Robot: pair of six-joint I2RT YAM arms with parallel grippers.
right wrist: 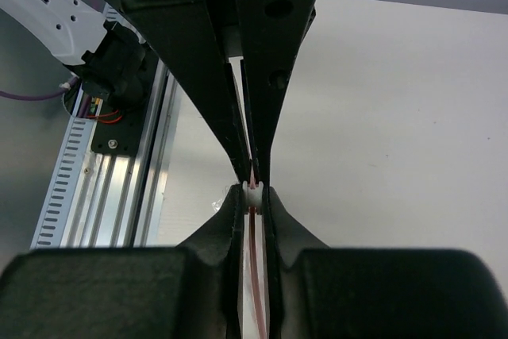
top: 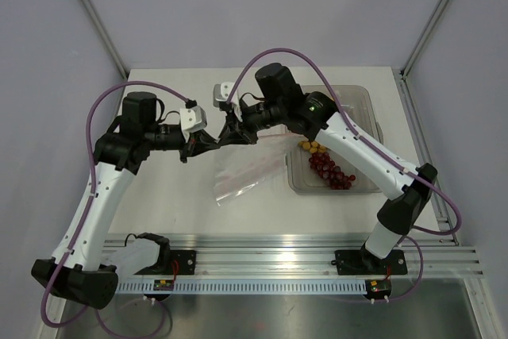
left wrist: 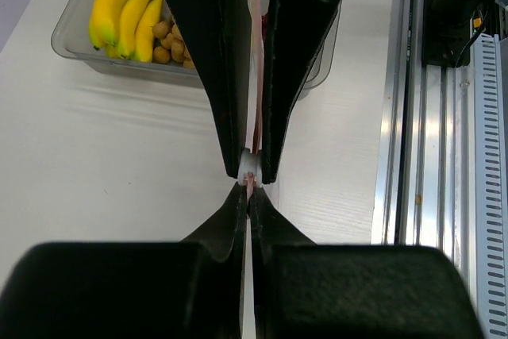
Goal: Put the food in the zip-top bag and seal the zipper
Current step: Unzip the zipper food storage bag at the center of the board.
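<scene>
The white table point(top: 175, 196) fills the middle of the top view, and the left arm point(top: 103, 188) and right arm point(top: 365, 156) reach in from the lower corners to meet just left of centre. At centre right of that view sits a clear rigid tray point(top: 359, 94), which appears at the upper left of the left wrist view point(left wrist: 71, 41). The zip-top bag point(top: 246, 172) lies below the meeting claws at the centre of the top view, outside the tray and just left of it. All the food is in the tray: the bananas point(left wrist: 123, 13) at the upper left of the left wrist view, the dark red grapes point(top: 333, 172) toward the tray's lower edge, and the tan round fruits point(top: 311, 146) between them. The pink-red zipper point(right wrist: 255, 291) runs edge-on through both claws. The left claw point(left wrist: 248, 188) is clenched on the zipper strip. Tip to tip with it, the right claw point(right wrist: 252, 196) is grasping the zipper at a small white piece point(right wrist: 252, 194) on the strip.
</scene>
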